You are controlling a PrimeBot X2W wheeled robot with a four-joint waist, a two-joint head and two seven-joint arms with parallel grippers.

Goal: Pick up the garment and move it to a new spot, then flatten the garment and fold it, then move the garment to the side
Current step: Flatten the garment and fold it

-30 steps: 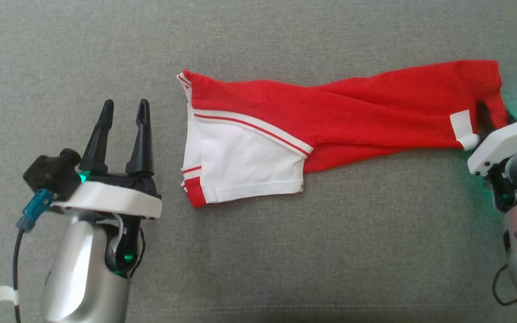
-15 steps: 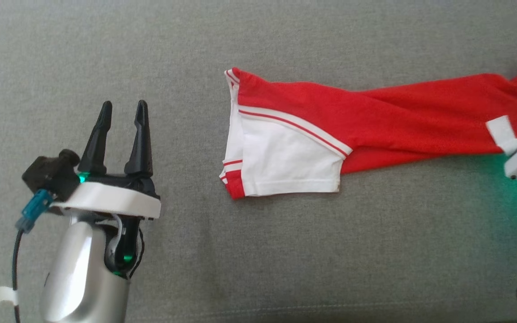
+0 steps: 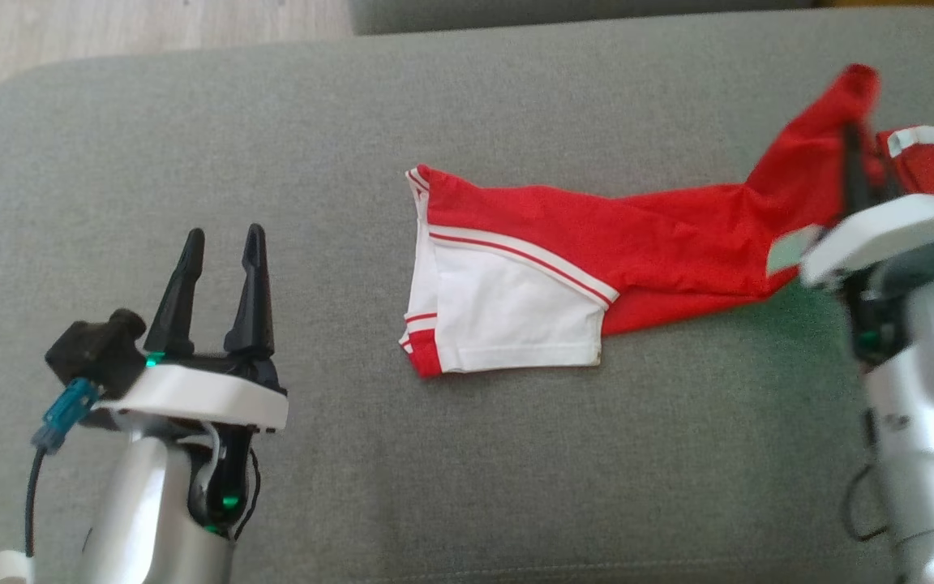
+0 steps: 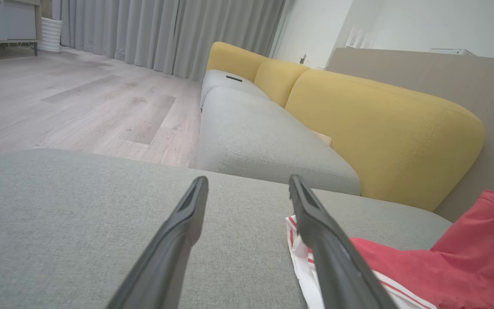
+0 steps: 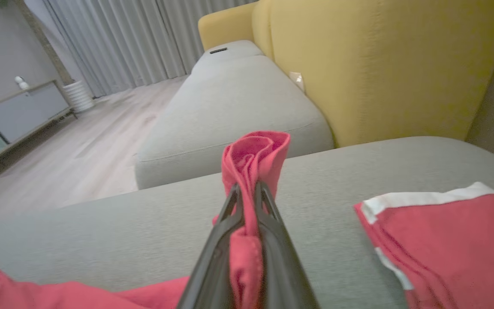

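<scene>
The garment [image 3: 637, 243] is red with a white panel and striped trim, and it lies stretched across the grey cushion [image 3: 475, 454]. Its white end points toward my left gripper [image 3: 224, 235], which hovers open and empty to the left of it, apart from the cloth. My right gripper [image 3: 850, 142] is shut on the red right end, which is raised off the cushion. In the right wrist view the red fabric [image 5: 255, 150] bunches up between and above the closed fingers [image 5: 217, 257]. The left wrist view has the open left gripper [image 4: 247, 184] with the garment [image 4: 444, 266] at its right.
Another red piece with a white band [image 3: 921, 154] lies at the far right; whether it belongs to the same garment I cannot tell. The cushion's rounded far edge [image 3: 191, 57] borders wooden floor [image 3: 110, 32]. Beyond it stand a grey seat [image 4: 264, 137] and a yellow backrest [image 4: 380, 128].
My right gripper has shut on the garment's red end, dragged the garment to the right and lifted that end. The head view has shifted, bringing the cushion edge into it. The left gripper stays open.
</scene>
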